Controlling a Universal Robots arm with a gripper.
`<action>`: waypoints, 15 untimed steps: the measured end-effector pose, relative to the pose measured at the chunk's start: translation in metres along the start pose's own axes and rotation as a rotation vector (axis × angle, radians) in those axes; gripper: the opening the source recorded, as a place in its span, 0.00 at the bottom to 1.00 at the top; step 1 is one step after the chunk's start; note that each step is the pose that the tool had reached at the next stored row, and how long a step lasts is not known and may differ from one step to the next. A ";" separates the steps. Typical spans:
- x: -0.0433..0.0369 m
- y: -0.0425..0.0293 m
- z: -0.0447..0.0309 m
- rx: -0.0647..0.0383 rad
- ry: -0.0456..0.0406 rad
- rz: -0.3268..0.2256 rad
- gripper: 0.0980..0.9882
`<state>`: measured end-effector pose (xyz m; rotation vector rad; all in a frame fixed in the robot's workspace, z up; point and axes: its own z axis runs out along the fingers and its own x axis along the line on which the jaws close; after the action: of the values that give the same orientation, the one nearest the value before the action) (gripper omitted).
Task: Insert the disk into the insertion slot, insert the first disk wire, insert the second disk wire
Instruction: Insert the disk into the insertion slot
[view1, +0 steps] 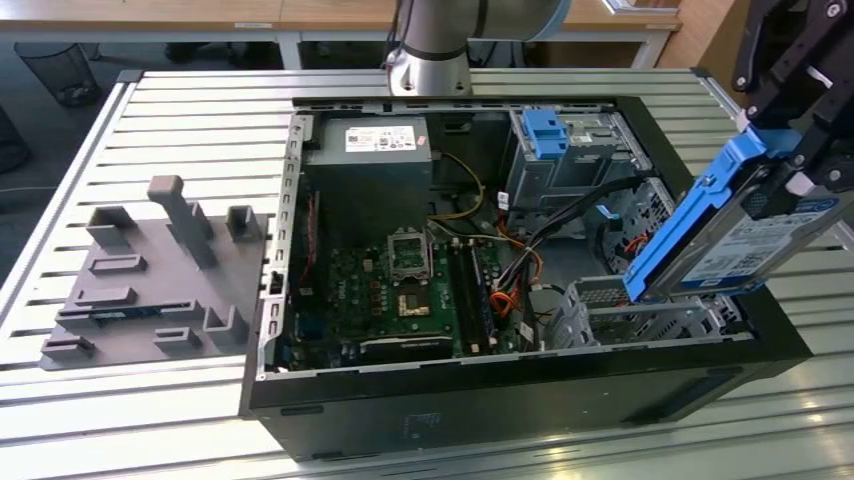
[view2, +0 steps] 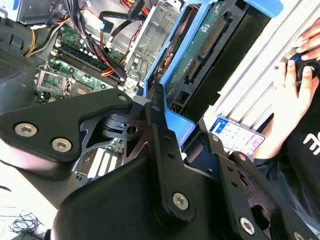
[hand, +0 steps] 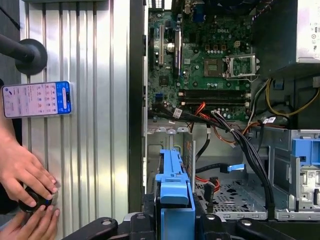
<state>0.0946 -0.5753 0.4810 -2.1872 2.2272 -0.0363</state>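
Exterior view shows a slatted metal table (view1: 174, 110) carrying an open black computer case (view1: 534, 400), which lies on its side. A grey fixture block (view1: 147, 280) rests on the table to the exterior view's left of the case. Inside the case, a power supply (view1: 367, 190) fills the far left corner and a green motherboard (view1: 400, 290) lies nearer, below it. At the far right corner stands the taller cage (view1: 561, 150) with its blue tab. The low perforated insertion slot (view1: 641, 310) sits at the near right.

The disk (view1: 747, 240), in its blue carrier, is tilted steeply. Its lower end is at the top of the insertion slot and its upper end leans toward the exterior view's right. How deep it sits I cannot tell. The tool (view1: 798, 165) is clenched on the disk's upper end. In the first wrist view the blue carrier (hand: 174, 175) stands edge-on between the black fingers.

Black and orange cables (view1: 505, 300) run loose between the motherboard and the cages. A phone (hand: 36, 99) lies on the table beside the case, and a person's hand (hand: 25, 175) rests on a small dark object close by.
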 end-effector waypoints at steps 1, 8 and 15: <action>0.0000 0.0023 0.0005 0.002 -0.0001 0.000 0.30; -0.0023 0.0091 0.0070 0.002 -0.0004 0.000 0.30; -0.0087 0.0131 0.0124 0.002 -0.0004 -0.001 0.30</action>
<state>0.0820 -0.5664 0.4683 -2.1873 2.2246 -0.0382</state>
